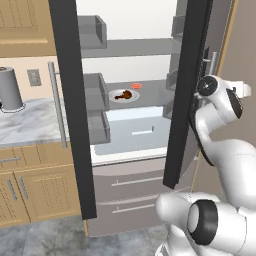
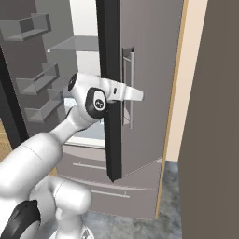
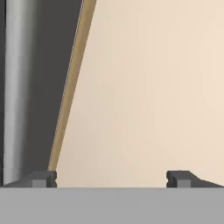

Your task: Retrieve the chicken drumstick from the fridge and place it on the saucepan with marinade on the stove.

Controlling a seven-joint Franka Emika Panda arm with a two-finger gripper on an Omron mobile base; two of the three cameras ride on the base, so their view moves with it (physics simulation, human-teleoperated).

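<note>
Both fridge (image 1: 130,190) doors stand open, smooth grey metal with dark edges and a long bar handle (image 1: 57,105); inside, the left base view shows grey shelves and the dark reddish drumstick (image 1: 126,95) lying on a round white plate (image 1: 116,98), a flat red-orange item (image 1: 136,85) just behind it. The right base view shows the white arm beside the right door's outer face; the hand view shows the gripper (image 3: 111,178), jaws wide and holding nothing, facing a matte cream wall (image 3: 148,87) edged by a tan strip.

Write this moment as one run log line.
fridge: tall grey metal fridge doors open | drumstick: small reddish-brown chicken drumstick on shelf plate | gripper: open, empty
</note>
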